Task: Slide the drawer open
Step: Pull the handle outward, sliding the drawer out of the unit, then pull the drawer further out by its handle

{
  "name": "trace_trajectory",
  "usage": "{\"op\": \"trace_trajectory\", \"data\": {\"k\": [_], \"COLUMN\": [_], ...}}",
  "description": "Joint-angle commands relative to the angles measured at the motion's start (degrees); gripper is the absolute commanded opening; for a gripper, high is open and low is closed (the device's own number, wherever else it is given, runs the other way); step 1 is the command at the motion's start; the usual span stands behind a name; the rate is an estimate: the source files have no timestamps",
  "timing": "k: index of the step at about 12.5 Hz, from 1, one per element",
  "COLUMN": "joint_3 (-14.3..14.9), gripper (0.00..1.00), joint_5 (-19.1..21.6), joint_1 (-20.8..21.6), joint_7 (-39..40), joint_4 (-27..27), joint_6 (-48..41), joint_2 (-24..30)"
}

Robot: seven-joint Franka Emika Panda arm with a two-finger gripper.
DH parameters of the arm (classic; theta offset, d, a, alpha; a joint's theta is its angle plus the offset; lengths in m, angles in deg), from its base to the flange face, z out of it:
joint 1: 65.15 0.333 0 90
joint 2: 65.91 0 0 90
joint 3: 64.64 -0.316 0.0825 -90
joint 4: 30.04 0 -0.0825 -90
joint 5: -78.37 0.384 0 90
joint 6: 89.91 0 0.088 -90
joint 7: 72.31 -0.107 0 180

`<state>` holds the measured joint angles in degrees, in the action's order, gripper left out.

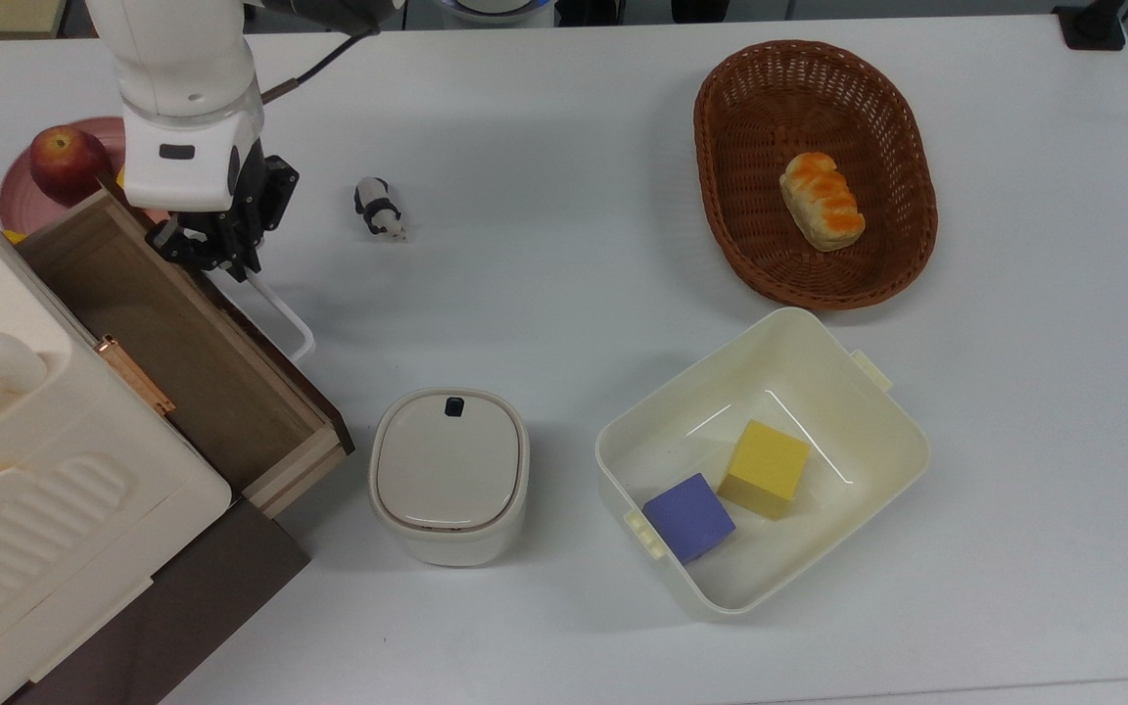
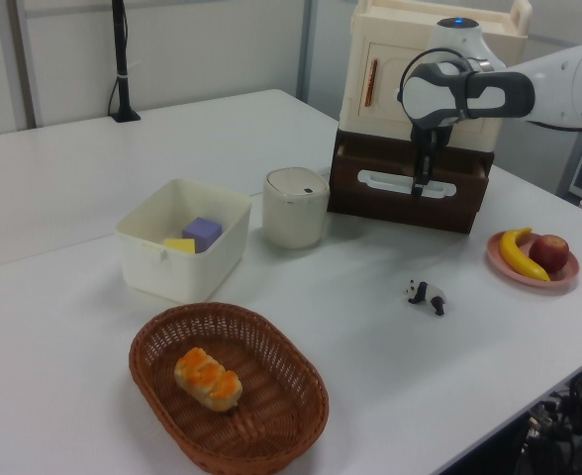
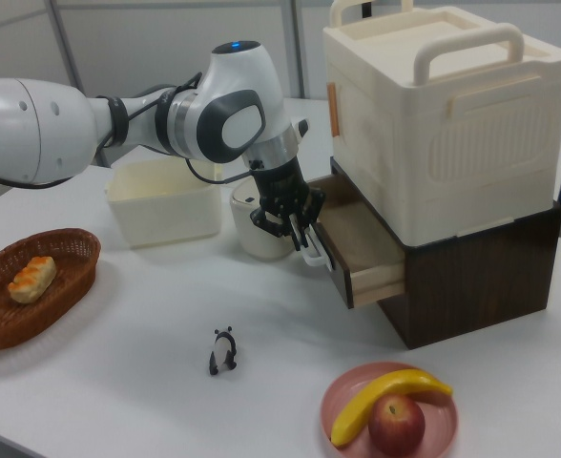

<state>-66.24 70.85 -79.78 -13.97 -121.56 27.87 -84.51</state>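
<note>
Claw clenched on white handle, drawer pulled out beneath and behind it.

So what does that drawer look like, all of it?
The drawer is wide and shallow, with light tan wood sides and bottom, a dark brown front and a white loop handle. It is pulled partway out of the dark brown base under the cream case and looks empty. The gripper is at the handle.

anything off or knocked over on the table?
No: the panda figurine stands on its legs, alone on the bare table. The drawer is partly out, with the gripper at its white handle. Nothing spilled or damaged.
</note>
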Motion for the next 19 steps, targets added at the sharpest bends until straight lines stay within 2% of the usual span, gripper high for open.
{"op": "trace_trajectory", "data": {"k": [1, 5, 17, 19], "joint_3": [-0.2, -0.2, -0.3, -0.4], "gripper": [0.0, 0.0, 0.01, 0.24], "joint_5": [0.1, -0.4, -0.5, -0.5], "joint_1": [2.0, 2.9, 3.2, 3.2], "joint_7": [0.6, 0.6, 0.6, 0.0], "joint_4": [-3.4, -5.5, -5.7, -5.5], "joint_6": [-0.6, -0.7, -0.9, -1.2], "joint_2": [2.6, 4.0, 3.9, 3.9]}}
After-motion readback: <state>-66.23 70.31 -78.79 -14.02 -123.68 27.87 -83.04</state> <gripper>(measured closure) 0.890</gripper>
